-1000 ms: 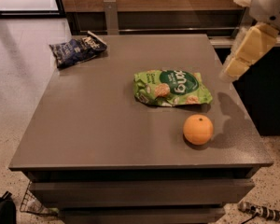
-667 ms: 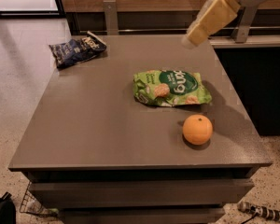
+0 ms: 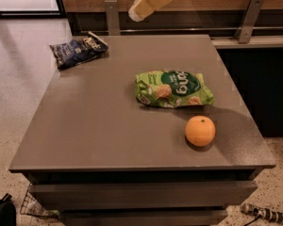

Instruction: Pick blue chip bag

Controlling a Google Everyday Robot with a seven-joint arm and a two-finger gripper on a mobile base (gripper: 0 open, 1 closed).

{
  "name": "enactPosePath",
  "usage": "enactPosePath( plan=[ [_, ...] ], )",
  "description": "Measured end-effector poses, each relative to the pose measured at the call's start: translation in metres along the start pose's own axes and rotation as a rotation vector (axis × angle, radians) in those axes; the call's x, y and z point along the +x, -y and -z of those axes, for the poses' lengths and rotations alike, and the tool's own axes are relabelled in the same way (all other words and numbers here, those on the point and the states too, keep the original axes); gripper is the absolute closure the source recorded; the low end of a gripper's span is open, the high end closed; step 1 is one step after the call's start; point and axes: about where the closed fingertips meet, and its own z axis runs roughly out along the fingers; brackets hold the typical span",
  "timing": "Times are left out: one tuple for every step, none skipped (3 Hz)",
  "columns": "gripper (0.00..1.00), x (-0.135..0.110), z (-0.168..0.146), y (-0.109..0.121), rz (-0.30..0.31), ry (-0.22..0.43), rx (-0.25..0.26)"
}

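Note:
The blue chip bag [image 3: 78,50] is a small crumpled dark navy bag with white lettering. It lies at the far left corner of the grey table [image 3: 99,126]. My gripper [image 3: 137,14] hangs at the top middle of the camera view, high above the table's far edge. It is to the right of the blue bag and well apart from it. Nothing shows in it.
A bright green snack bag [image 3: 174,88] lies right of the table's centre. An orange [image 3: 200,130] sits near the front right. A wood wall panel with metal brackets [image 3: 247,18] runs behind the table. Speckled floor lies to the left.
My arm has swung from the right side of the table leftward along the far edge to the top middle. The bags and the orange have not moved.

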Motion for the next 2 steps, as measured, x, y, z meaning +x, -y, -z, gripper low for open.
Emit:
enactPosePath(
  plan=[
    [0.00,0.000,-0.002,0.000,0.001,-0.006,0.001],
    [0.00,0.001,-0.019,0.006,0.013,-0.069,0.012]
  ],
)
